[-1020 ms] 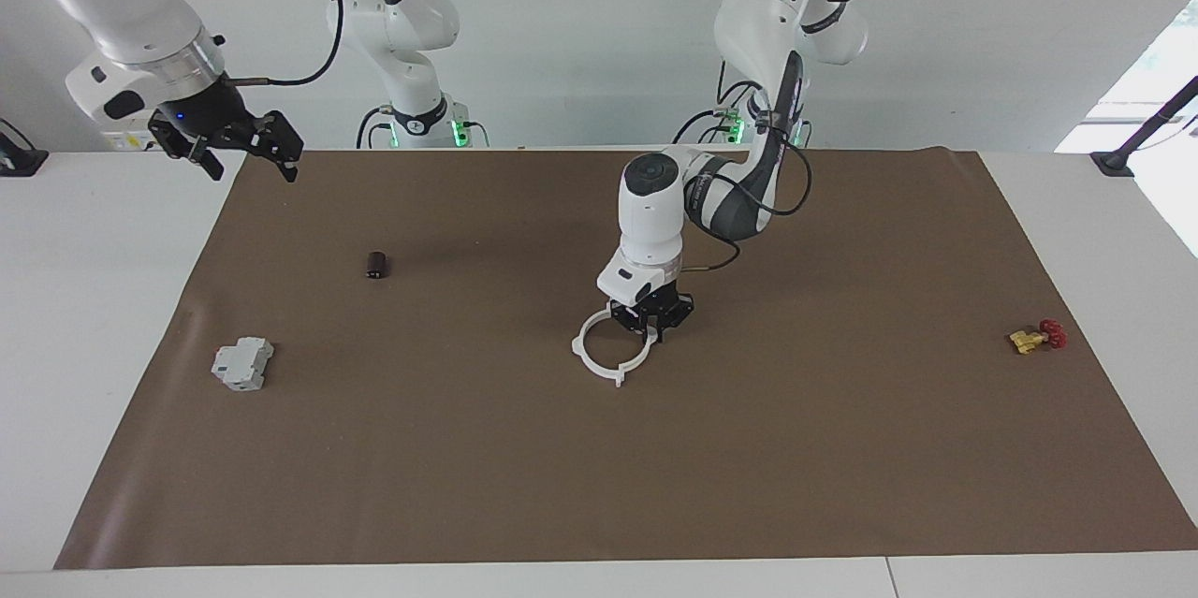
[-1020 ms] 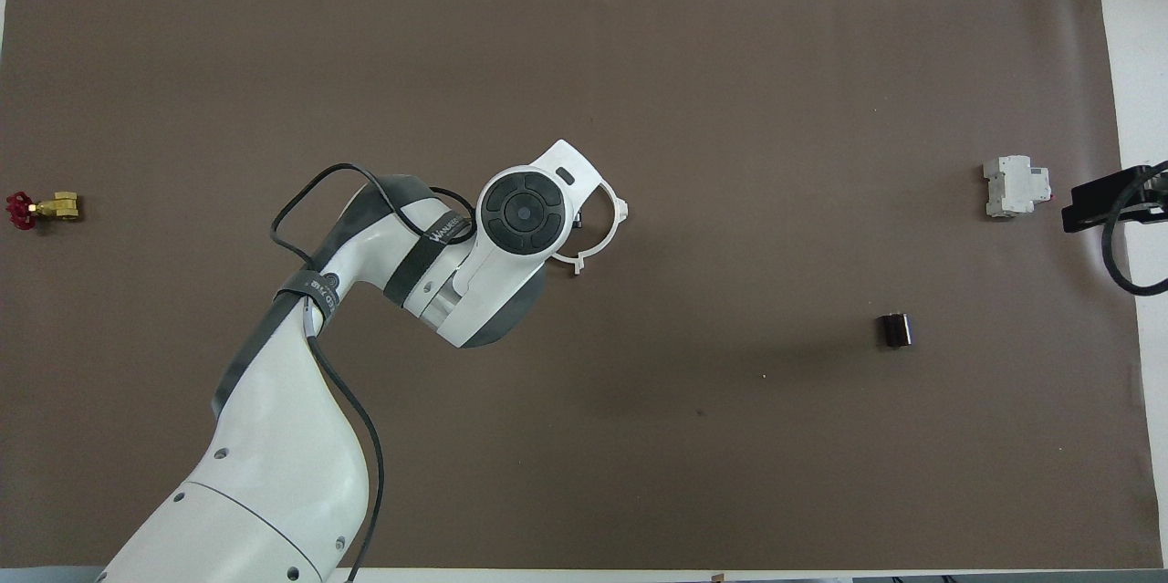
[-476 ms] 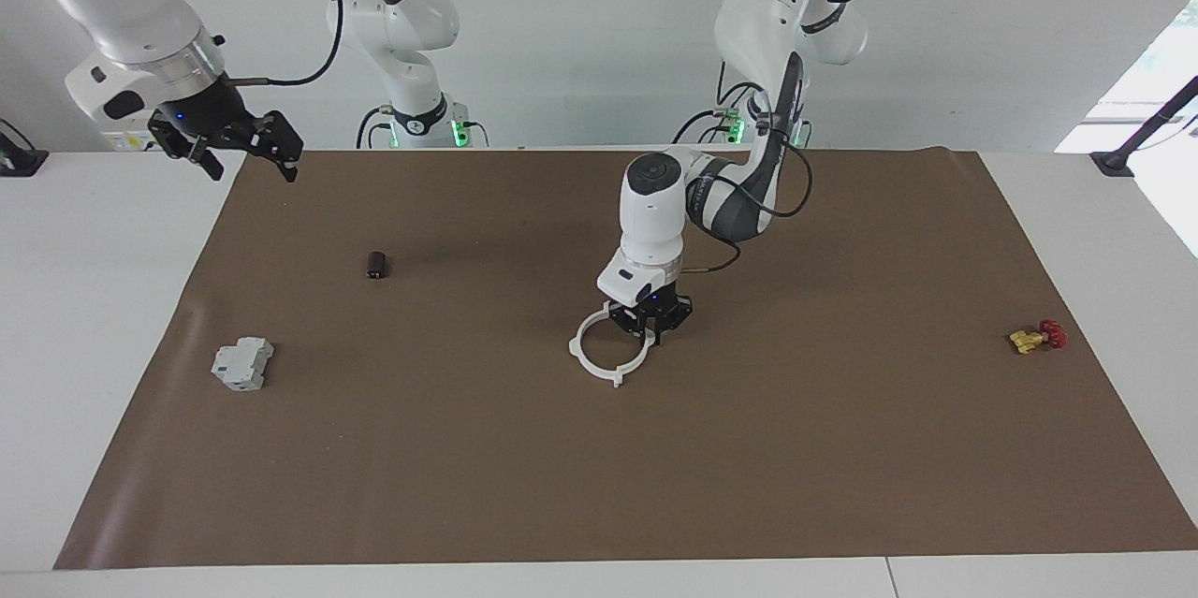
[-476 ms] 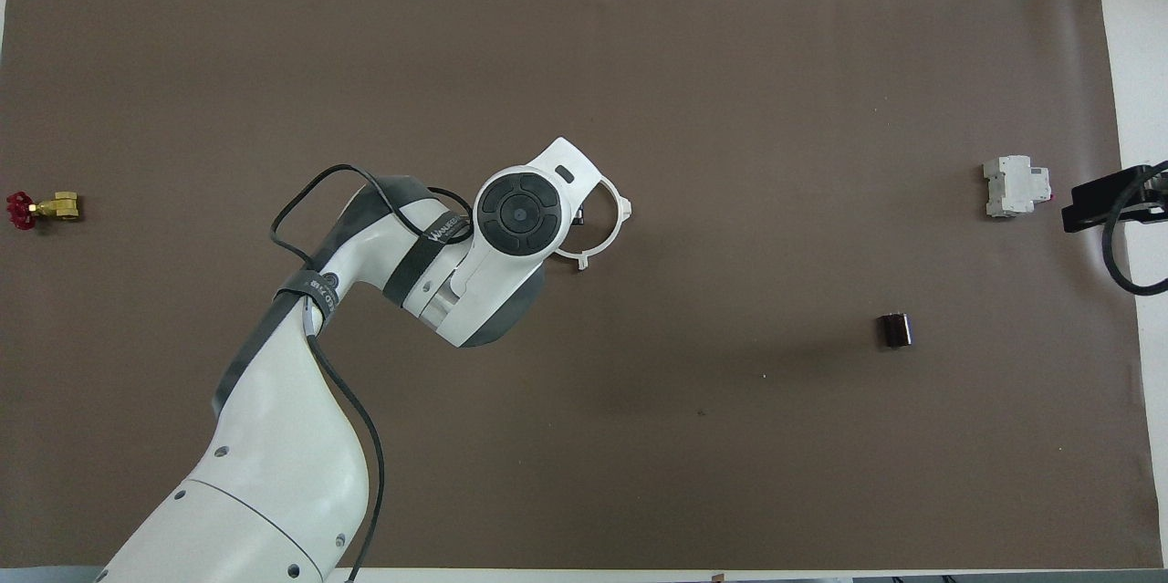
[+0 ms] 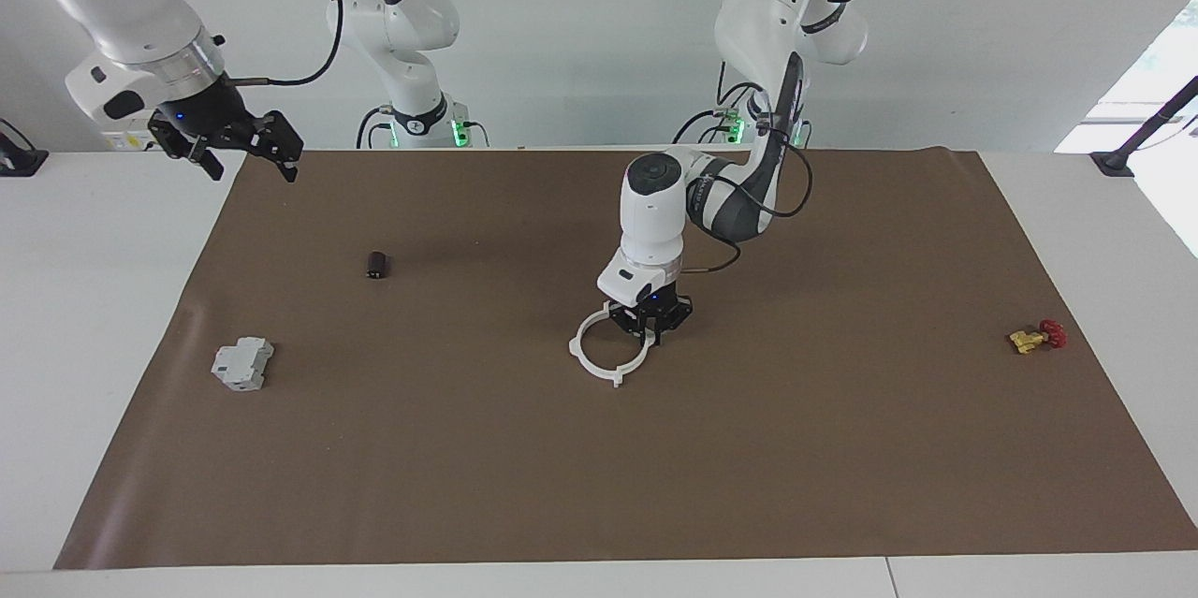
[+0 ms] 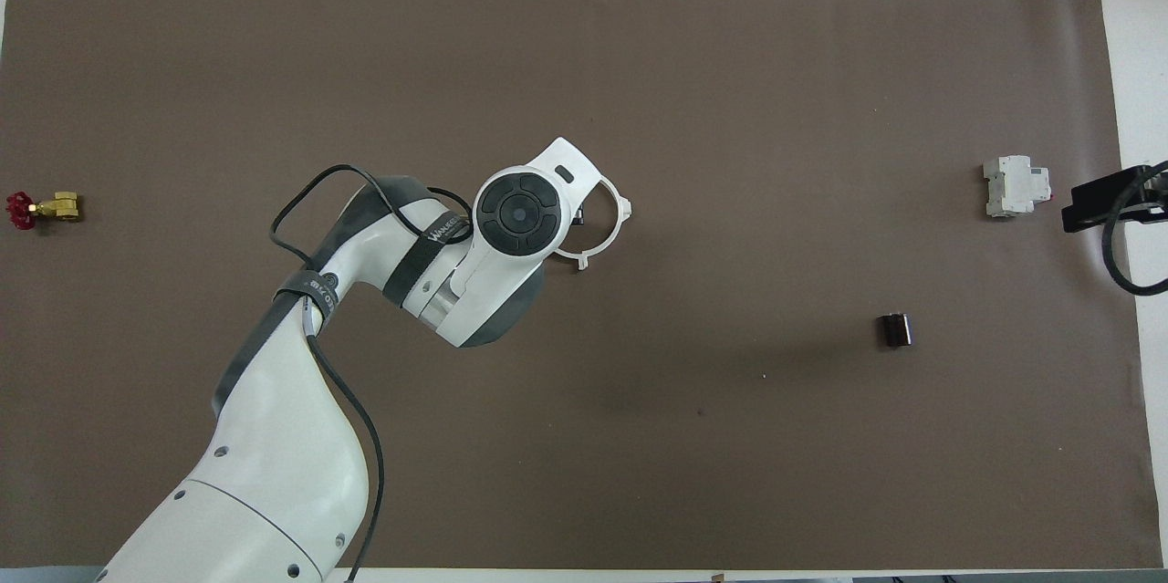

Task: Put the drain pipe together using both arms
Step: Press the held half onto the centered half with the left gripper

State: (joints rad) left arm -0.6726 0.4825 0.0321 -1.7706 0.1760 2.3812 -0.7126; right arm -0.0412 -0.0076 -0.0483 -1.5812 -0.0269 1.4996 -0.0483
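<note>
In the facing view, the right gripper [image 5: 245,152] hangs in the upper left of the frame, raised over the corner of the brown mat [image 5: 842,448] at the right arm's end of the table, its fingers spread wide with nothing between them; that arm waits there. In the overhead view only a black edge of it shows at the middle right border [image 6: 1109,200].

Lower left in the facing view a grey blocky device [image 5: 242,364] lies on the mat. Up and to the right of it sits a small dark cylinder [image 5: 376,265], well apart from everything else.

At the centre of the frame the left gripper [image 5: 650,328] points straight down, its fingers pinched tight on the rim of the drain pipe [image 5: 599,357]. The white ring with its small tabs sits low at the mat, on the side of the ring toward the left arm's end; whether it touches the mat I cannot tell. In the overhead view the arm's wrist covers most of the ring, and only an arc [image 6: 607,232] shows just right of centre.

At the middle right of the facing view a small yellow-and-red valve [image 5: 1037,337] rests on the mat, far from the ring.
</note>
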